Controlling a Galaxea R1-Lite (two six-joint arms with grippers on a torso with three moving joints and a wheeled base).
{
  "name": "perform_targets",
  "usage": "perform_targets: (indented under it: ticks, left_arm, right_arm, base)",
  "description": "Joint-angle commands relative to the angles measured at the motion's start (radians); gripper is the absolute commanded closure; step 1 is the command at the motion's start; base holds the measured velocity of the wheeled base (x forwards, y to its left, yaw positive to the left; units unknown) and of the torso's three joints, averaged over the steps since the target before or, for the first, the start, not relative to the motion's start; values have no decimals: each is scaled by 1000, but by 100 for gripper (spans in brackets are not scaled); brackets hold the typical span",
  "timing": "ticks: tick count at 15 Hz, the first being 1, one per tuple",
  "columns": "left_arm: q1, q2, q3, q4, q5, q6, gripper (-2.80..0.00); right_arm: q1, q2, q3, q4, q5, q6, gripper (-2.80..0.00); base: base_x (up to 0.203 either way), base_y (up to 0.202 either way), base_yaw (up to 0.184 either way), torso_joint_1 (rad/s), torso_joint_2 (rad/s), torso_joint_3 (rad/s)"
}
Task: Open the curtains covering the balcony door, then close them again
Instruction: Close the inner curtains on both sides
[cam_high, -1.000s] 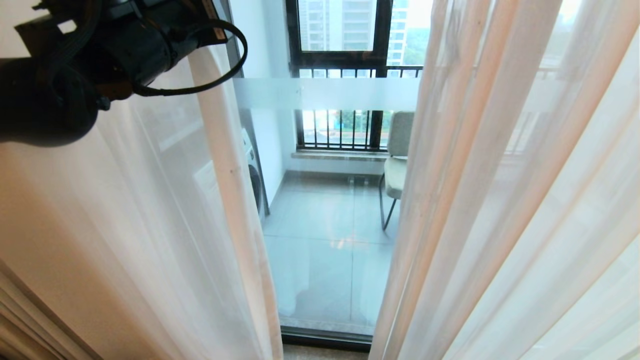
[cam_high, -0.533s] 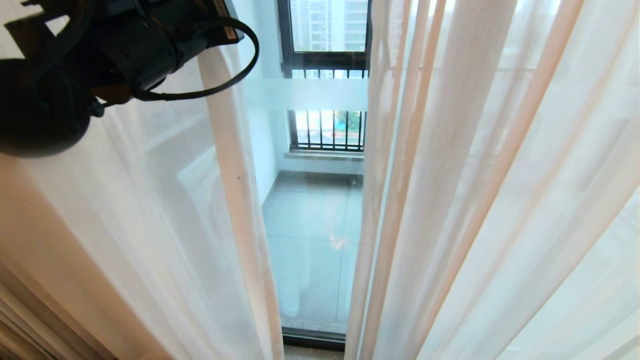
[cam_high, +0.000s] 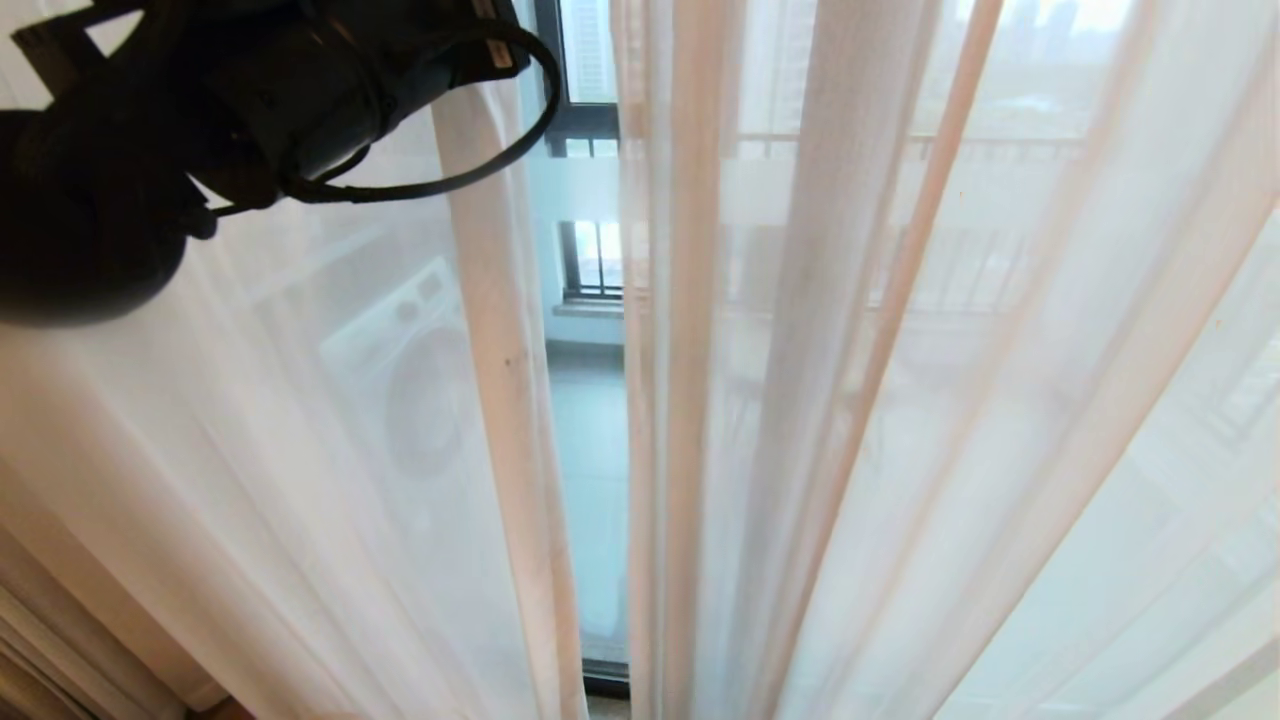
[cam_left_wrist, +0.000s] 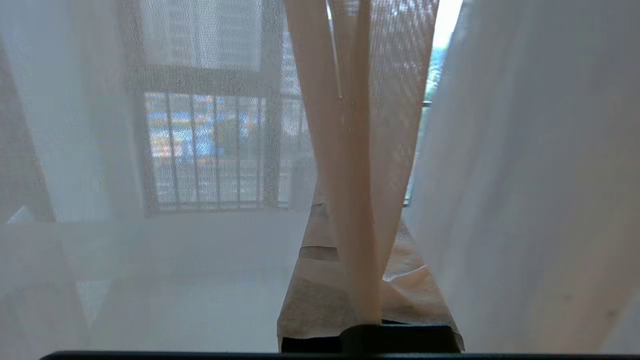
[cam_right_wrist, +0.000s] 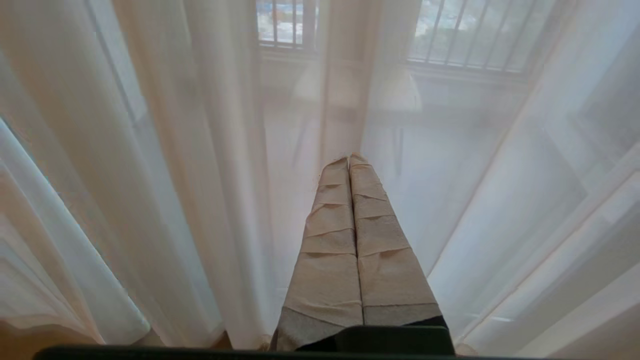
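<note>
Daylight pours in from outside through the balcony door (cam_high: 590, 400) and lights the thin curtains (cam_high: 900, 400) from behind, so they glow pale and washed out. The left arm (cam_high: 150, 130) hangs against that brightness as a near-black, soft-edged shape with little detail. Straight lines lean and splay toward the picture's edges. Up close, the fabric blurs.

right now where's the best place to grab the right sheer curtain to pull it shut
Take the right sheer curtain by its folded leading hem, beside the narrow gap of bare balcony door. Come in from the gap side, pinching across the hem: doubled fabric there is firmer than the loose pleats.
</note>
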Motion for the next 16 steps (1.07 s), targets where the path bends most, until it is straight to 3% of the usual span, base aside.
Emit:
perform_targets:
  ticks: [1, 16]
  left_arm:
    - [-22, -9, 0, -2, 0, -1, 0]
    - [-85, -9, -4, -2, -1, -1, 0]
  right_arm:
    - [0, 0, 0, -1, 0, -1, 0]
    - [0, 0, 0, -1, 0, -1, 0]
  base:
    - [0, -194, 5, 3, 2, 2]
    - [0, -185, 1, 3, 2, 3]
